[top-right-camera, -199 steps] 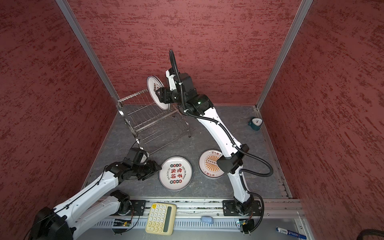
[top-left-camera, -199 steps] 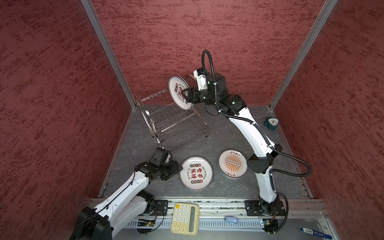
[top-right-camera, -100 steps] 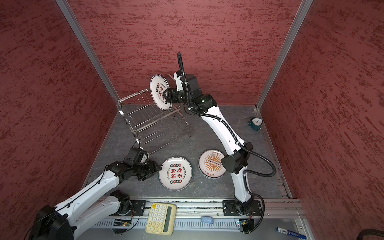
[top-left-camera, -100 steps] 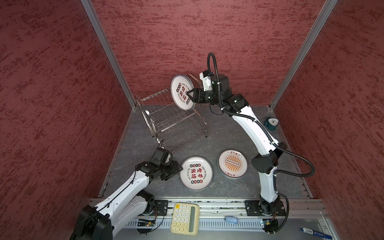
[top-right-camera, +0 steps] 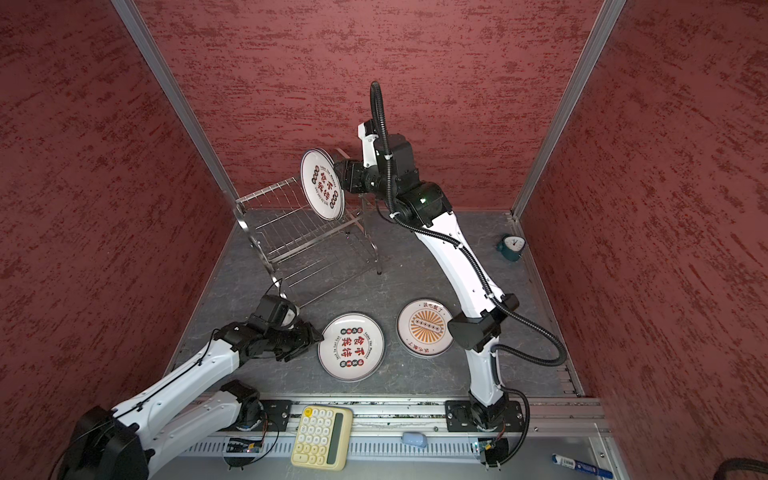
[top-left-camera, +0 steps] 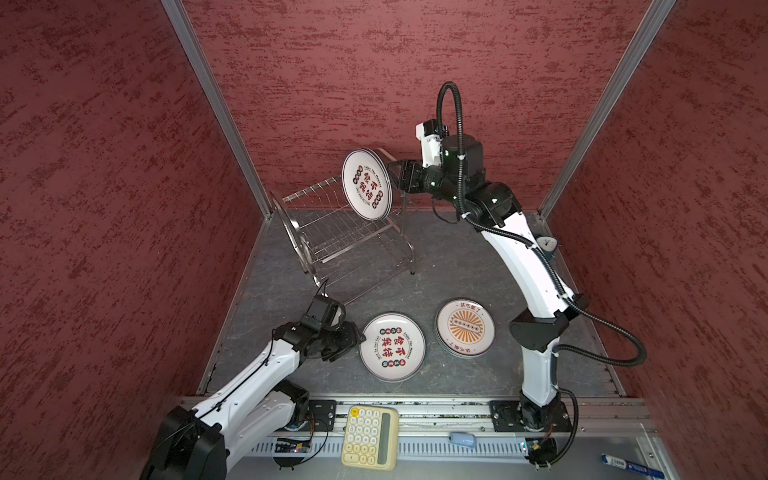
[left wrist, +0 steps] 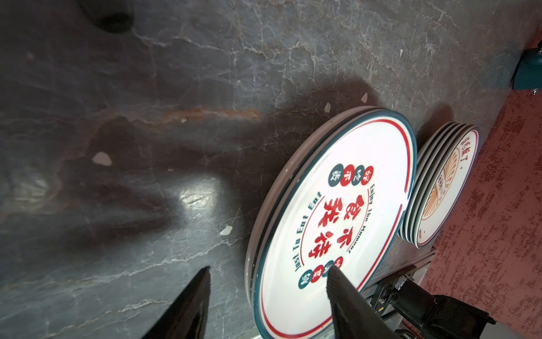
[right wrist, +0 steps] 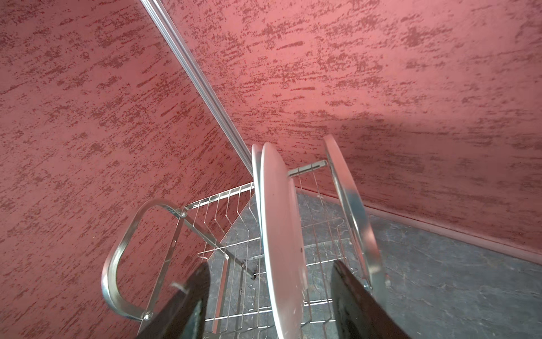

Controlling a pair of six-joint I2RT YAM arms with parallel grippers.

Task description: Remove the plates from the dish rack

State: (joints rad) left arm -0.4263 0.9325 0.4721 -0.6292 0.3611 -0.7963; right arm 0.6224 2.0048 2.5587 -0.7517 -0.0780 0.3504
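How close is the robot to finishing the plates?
Nearly done. Two stacks sit on the table: character plates and sunburst plates. Now, the right gripper, jaws open, straddles a plate standing in the rack, not yet gripping. Left: pull it out; a second rim shows just behind it.

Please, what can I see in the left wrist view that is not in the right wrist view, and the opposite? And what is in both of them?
Only the left wrist view shows two flat stacks, the character-print stack and the sunburst stack, part of a teal clock, and the open, empty left gripper.
Only the right wrist view shows the dish rack with standing plates between the fingers of the open right gripper; no contact is visible.
Both show the grey table, the red wall and two dark fingers held apart.
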